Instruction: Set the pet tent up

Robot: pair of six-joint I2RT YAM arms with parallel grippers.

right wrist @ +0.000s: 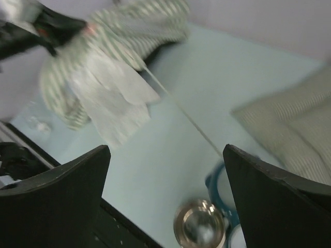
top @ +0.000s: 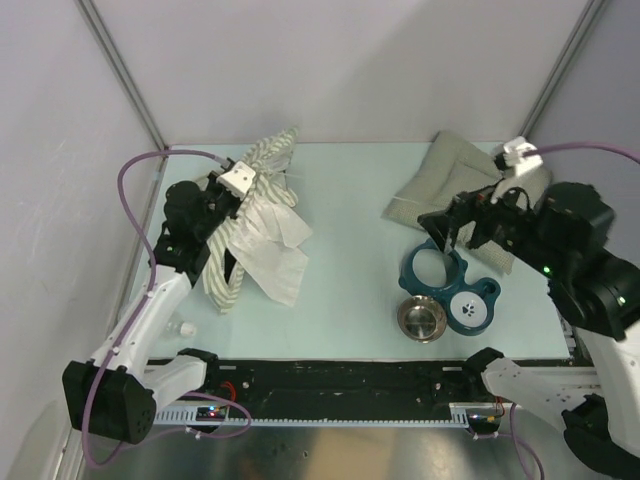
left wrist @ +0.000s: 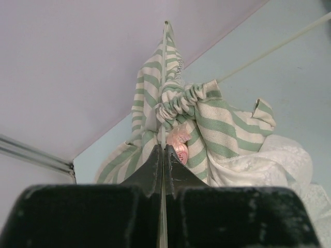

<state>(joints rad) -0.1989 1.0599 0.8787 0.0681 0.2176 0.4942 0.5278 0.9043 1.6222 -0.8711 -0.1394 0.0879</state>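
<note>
Left gripper [left wrist: 164, 151] is pinching a thin white pole [left wrist: 164, 77] running through the pet tent [top: 255, 225], which is hanging bunched and collapsed over the table's [top: 350, 200] left side, while the right gripper [top: 443, 232] is hovering spread wide and empty, leaving nearly all the setup pending.

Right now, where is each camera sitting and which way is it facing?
Top: above and behind, looking down on the table; both the left arm and right arm show.
Left wrist: looks along its shut left gripper, which pinches a thin pole of the tent.
Right wrist: looks across the table through its open right gripper at the steel bowl and cushion.
Shared: all three show the tent.
</note>
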